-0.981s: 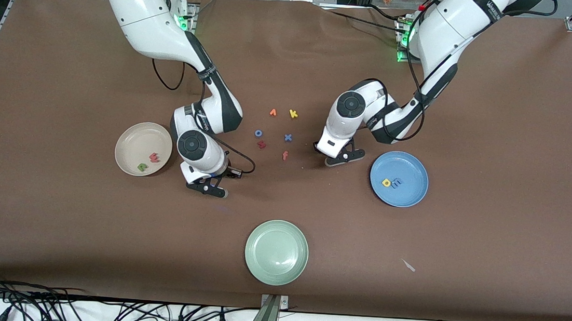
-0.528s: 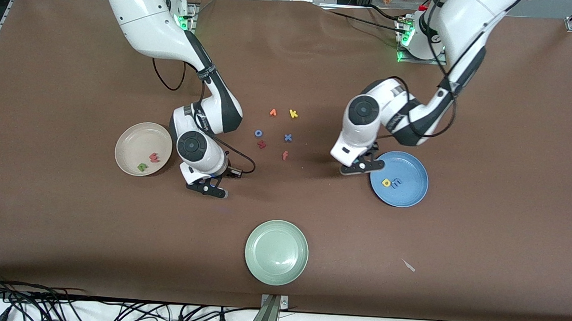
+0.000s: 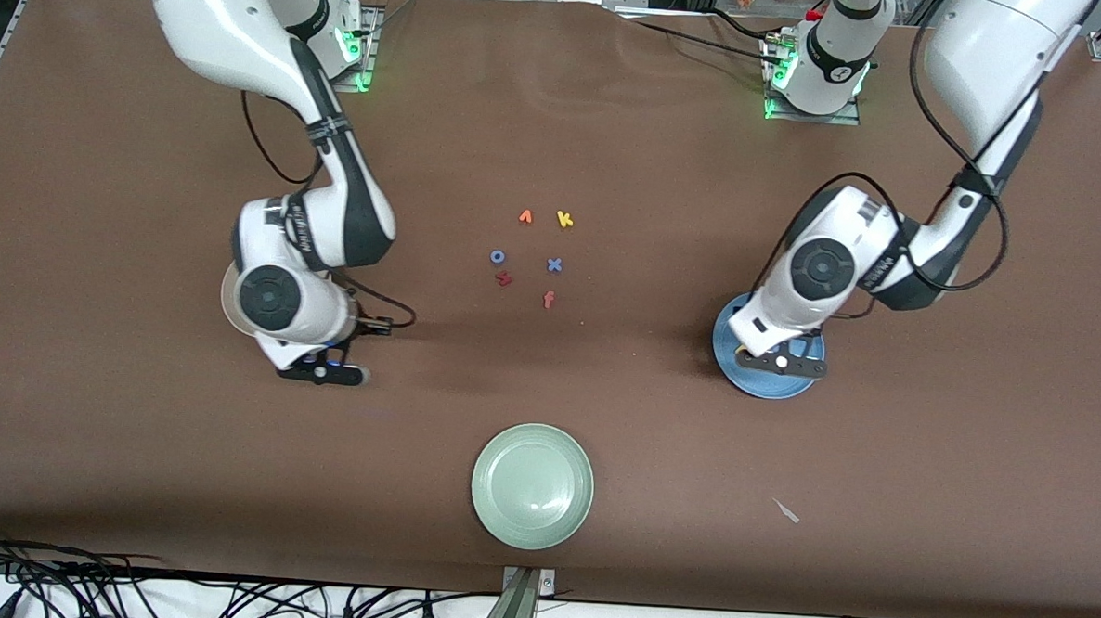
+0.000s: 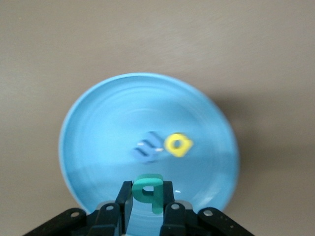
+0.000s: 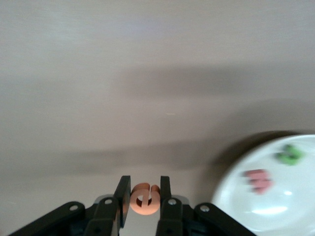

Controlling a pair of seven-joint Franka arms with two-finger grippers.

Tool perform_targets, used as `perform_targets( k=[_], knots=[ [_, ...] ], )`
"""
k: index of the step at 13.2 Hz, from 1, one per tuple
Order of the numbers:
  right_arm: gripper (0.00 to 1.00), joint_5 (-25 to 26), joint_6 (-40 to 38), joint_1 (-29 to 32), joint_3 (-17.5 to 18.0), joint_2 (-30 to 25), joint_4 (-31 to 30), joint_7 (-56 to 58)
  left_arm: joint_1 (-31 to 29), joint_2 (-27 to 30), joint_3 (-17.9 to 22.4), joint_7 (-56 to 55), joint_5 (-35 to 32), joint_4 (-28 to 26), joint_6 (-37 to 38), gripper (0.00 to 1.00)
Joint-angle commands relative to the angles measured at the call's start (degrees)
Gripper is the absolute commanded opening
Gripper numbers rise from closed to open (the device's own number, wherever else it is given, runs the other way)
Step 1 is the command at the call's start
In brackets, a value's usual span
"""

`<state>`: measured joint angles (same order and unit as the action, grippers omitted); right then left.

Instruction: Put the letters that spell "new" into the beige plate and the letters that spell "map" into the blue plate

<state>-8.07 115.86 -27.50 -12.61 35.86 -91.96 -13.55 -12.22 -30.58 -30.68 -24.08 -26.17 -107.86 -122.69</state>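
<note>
My left gripper (image 3: 783, 363) hangs over the blue plate (image 3: 770, 385), shut on the teal "p" (image 4: 150, 192). In the left wrist view the periwinkle "m" (image 4: 147, 148) and yellow "a" (image 4: 178, 144) lie side by side in the middle of that plate (image 4: 98, 118). My right gripper (image 3: 320, 371) is over bare table just beside the beige plate (image 3: 227, 299), shut on the orange "e" (image 5: 144, 199). The right arm hides most of that plate in the front view. The right wrist view shows the plate's rim (image 5: 231, 196) with the pinkish-red "w" (image 5: 258, 180) and green "n" (image 5: 290, 155) in it.
Loose letters lie mid-table: orange "v" (image 3: 525, 217), yellow "k" (image 3: 565, 220), blue "o" (image 3: 497, 256), blue "x" (image 3: 554, 265), a dark red letter (image 3: 503, 278), an orange-red "f" (image 3: 548, 299). A pale green plate (image 3: 533, 486) sits nearer the camera. A small scrap (image 3: 787, 512) lies beside it.
The left gripper has carried the "p" from beside the loose letters to over the blue plate. The right gripper has moved with the "e" toward the beige plate.
</note>
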Motion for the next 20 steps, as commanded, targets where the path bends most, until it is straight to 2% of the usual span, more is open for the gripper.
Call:
perform_targets(
  k=[1,3,4,5,6,7,8,10,11,13,15,16,18,20],
  knots=[
    [0.00,-0.11,2.52,-0.36,-2.67,-5.97,-9.53,6.85,-1.14,-0.53,-0.78,2.90,-0.55,-0.42,0.17,0.37],
    [0.00,-0.02,8.65,-0.36,-4.78,-7.82,-15.85,11.32,-1.22,-0.44,-0.78,3.60,-0.55,0.02,0.17,1.00],
    [0.00,-0.10,11.55,-0.36,-5.66,-8.26,-18.15,13.79,-0.87,-0.18,-0.87,3.52,-0.38,0.37,0.26,1.00],
    [0.06,-0.28,12.89,-0.36,-6.54,-8.27,-19.13,15.55,-0.78,0.26,-1.31,3.34,-0.37,0.55,0.43,1.00],
    [0.36,-0.28,12.81,-0.36,-6.90,-8.27,-19.14,16.09,-1.22,1.65,-2.53,3.34,-0.29,0.90,0.61,1.00],
    [0.84,-0.45,12.38,-0.36,-6.99,-8.27,-18.96,15.66,-1.48,3.23,-3.41,3.34,-0.11,1.16,2.18,1.00],
    [1.00,-0.54,12.11,-0.36,-6.99,-8.35,-18.87,15.31,-1.40,4.90,-3.94,3.34,1.02,2.73,4.28,1.00],
    [1.00,-0.81,10.19,-0.36,-6.99,-9.14,-18.35,15.04,-1.40,6.93,-4.74,3.86,6.28,9.21,12.34,1.00],
    [1.00,-0.81,8.87,-0.36,-6.90,-9.67,-17.48,15.04,-0.09,10.16,-4.13,6.04,7.96,10.73,14.39,1.00],
    [1.00,-1.07,4.57,-0.36,-6.81,-9.85,-14.50,14.95,-0.69,12.38,-4.39,9.22,10.60,13.02,19.12,1.00],
    [1.00,-1.51,1.31,-0.71,-6.46,-9.76,-11.77,14.95,-0.70,13.35,-2.73,11.50,13.76,21.34,28.16,1.00],
    [1.00,-2.56,0.52,-0.80,-6.38,-9.85,-11.15,14.95,1.57,15.27,1.11,12.64,15.52,22.86,29.60,1.00],
    [1.00,-3.00,0.07,-0.80,-6.29,-9.85,-10.88,15.04,4.74,20.37,9.80,16.06,24.01,22.35,29.61,1.00],
    [1.00,-3.01,-0.63,-0.89,-6.29,-9.85,-10.00,15.39,10.27,23.97,18.77,18.19,28.70,20.07,29.35,1.00]
  ],
)
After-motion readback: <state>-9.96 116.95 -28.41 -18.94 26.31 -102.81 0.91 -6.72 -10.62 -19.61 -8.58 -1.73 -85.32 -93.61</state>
